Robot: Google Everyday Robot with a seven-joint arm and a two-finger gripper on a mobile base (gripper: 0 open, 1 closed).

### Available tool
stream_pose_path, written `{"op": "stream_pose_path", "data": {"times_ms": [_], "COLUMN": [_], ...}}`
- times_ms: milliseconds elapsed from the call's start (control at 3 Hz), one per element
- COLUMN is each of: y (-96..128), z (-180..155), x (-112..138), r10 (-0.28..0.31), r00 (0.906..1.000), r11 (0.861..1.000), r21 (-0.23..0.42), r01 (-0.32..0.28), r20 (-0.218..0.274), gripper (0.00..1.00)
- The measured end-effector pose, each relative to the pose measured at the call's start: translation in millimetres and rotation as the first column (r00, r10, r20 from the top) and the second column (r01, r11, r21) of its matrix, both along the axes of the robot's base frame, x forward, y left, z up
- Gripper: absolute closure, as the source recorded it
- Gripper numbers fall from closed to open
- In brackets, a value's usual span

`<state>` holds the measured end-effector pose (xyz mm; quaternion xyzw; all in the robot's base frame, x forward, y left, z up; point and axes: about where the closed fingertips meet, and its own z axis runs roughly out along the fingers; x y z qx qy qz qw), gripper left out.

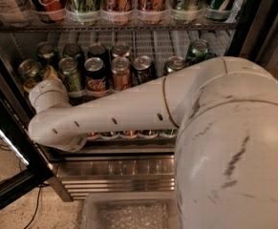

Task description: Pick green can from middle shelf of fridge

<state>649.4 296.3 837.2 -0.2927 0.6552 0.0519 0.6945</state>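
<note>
Reaching into fridge [119, 171], gripper [42, 87] beside green can [30, 71], left edge of middle shelf [149, 44], grip unclear.

Arm [129, 113] shell matt off-white plastic, dark-scuffed; gripper hidden beyond its wrist at left of the middle shelf [150, 44]. Shelf bright metal wire; green can [31, 72] glossy metal; fridge [119, 171] base ribbed stainless steel

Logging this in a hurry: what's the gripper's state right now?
Gripper: at the left end of the silver wire middle shelf, beside the pale olive-green drinks can; state cannot be told.
</note>
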Motion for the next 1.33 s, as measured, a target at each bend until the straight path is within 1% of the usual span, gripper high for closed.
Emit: {"op": "stream_pose_path", "data": {"times_ms": [667,1333], "y": [-0.7,-2.9], "z": [0.5,4.5], "x": [-1.7,-3.0], "r10": [0.016,0.029], "r00": [0.9998,0.9996], "r11": [1.000,0.999], "r21": [0.010,0.020], "r01": [-0.016,-0.029], "r20": [-0.007,-0.002], "gripper": [1.00,1.00]}}
